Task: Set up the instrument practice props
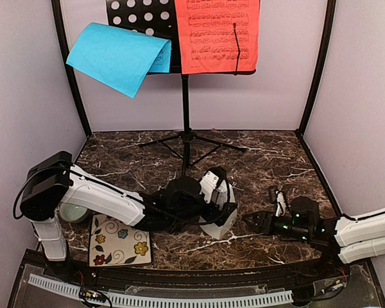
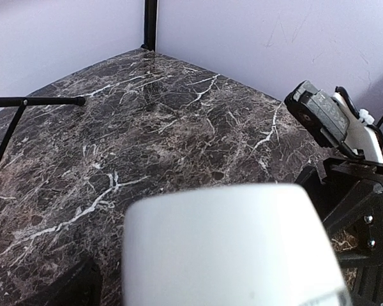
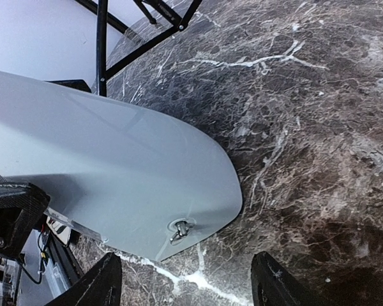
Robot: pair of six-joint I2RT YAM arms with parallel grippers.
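We see the metronome (image 1: 222,223) standing on the table (image 1: 269,160) near its front middle, in front of the music stand (image 1: 185,102). The stand is at the back, with the blue sheet (image 1: 115,56) drooping off its left side and the red sheet (image 1: 215,35) flat on its right. The left pincer (image 2: 217,280) straddles the metronome, fingers apart, a strip of table showing beside one finger. The right pincer (image 3: 188,284) lies low just beside it — spread wide, holding nothing.
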